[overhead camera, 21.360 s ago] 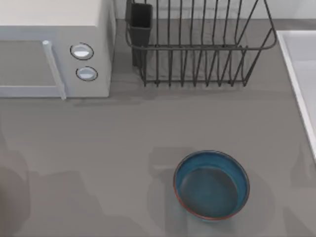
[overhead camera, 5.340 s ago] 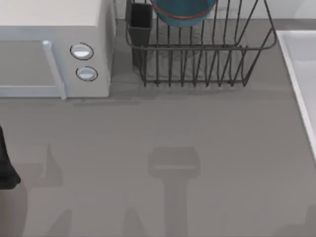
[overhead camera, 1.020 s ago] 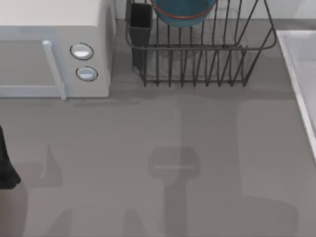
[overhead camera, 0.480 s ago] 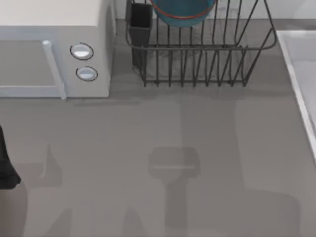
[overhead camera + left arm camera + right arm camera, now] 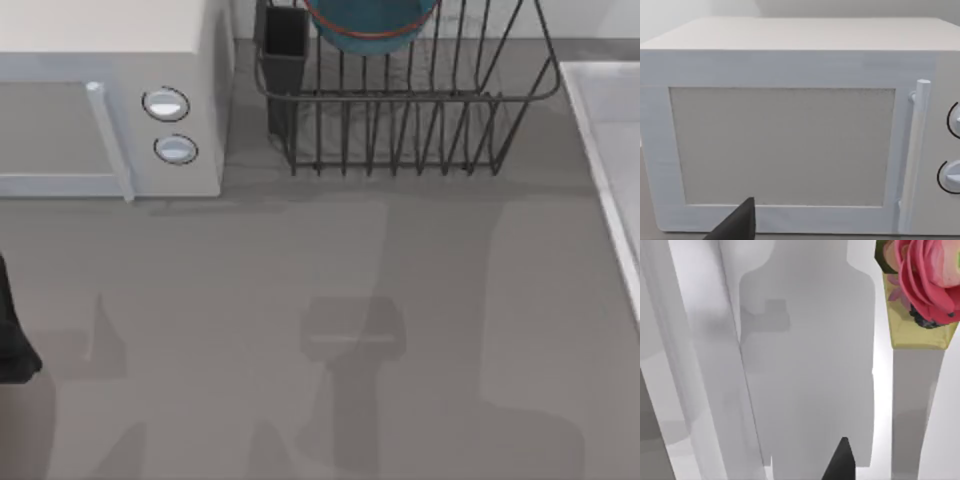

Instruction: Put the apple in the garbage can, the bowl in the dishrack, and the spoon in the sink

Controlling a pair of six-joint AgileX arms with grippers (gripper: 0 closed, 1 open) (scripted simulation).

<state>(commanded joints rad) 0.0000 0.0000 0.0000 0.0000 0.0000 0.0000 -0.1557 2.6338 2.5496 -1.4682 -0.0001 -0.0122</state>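
The blue bowl [image 5: 372, 18] with its reddish rim stands inside the black wire dishrack [image 5: 400, 130] at the back of the table. The pale sink [image 5: 585, 130] lies along the right edge. The apple, the spoon and the garbage can are out of view. A dark part of my left arm [image 5: 12, 335] shows at the table's left edge. My left gripper [image 5: 737, 225] faces the microwave door. My right gripper [image 5: 840, 462] hangs over pale grey-white surfaces crossed by an arm's shadow.
A white microwave [image 5: 110, 100] with two round knobs [image 5: 166, 104] fills the back left. A dark utensil cup [image 5: 286, 45] sits at the rack's left corner. In the right wrist view, a yellow object topped with pink flowers [image 5: 925, 295] stands close by. Broad shadows fall across the grey tabletop [image 5: 250, 270].
The bowl sat on the table in the oldest frame and now stands in the dishrack. Over the last second the broad shadow on the table's right half shifted only slightly.
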